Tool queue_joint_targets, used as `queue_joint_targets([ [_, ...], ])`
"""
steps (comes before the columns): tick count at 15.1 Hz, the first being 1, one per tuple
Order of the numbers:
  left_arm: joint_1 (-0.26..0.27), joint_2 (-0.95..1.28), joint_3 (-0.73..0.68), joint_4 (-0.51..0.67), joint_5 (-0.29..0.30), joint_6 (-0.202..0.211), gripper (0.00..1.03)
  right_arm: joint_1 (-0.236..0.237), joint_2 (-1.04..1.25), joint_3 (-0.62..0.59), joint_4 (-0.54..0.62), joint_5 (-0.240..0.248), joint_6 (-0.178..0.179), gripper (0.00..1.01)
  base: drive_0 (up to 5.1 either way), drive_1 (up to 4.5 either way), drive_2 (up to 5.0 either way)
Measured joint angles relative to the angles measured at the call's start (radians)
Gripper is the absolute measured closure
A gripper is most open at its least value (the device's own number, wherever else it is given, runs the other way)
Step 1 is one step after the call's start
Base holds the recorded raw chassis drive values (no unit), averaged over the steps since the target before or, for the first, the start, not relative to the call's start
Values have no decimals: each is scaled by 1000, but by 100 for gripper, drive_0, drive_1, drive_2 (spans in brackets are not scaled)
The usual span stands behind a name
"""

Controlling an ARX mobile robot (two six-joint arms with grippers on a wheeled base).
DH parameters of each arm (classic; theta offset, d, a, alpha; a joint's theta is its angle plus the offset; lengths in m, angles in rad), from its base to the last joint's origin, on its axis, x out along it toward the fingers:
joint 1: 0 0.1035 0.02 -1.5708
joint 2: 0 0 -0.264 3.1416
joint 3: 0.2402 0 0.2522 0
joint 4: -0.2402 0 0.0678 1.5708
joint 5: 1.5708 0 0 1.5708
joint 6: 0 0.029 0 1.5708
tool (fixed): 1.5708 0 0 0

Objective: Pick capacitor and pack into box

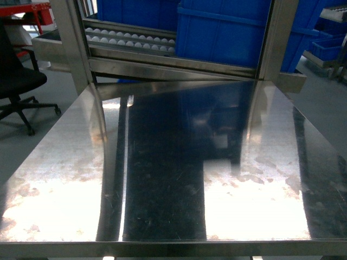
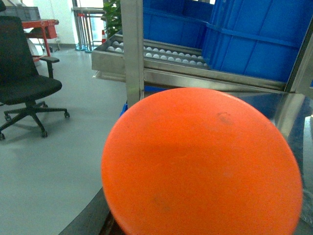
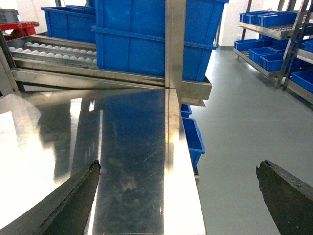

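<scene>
A big smooth orange rounded capacitor (image 2: 203, 161) fills the lower middle of the left wrist view, right where my left gripper's jaws are, and hides them. It hangs beyond the steel table's left edge above the grey floor, so the left gripper is shut on it. My right gripper (image 3: 177, 166) is open, its dark fingertips (image 3: 90, 171) wide apart over the table's right edge with nothing between them. The steel table (image 1: 162, 179) carries nothing in the head view, and neither gripper shows there. The box is out of view.
Large blue bins (image 1: 227, 32) and a roller rack (image 1: 130, 40) stand behind the table, between steel posts (image 1: 73, 43). A black office chair (image 2: 24, 83) is on the floor at left. Small blue bins (image 3: 193, 139) sit under the table's right side, and shelves of bins (image 3: 274, 39) stand further right.
</scene>
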Motion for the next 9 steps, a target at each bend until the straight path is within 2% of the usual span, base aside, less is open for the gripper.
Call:
queue_joint_targets([
  [9, 0, 0, 0, 0, 0, 0, 58, 0, 0, 0, 0, 0, 0, 3, 0, 0, 0],
])
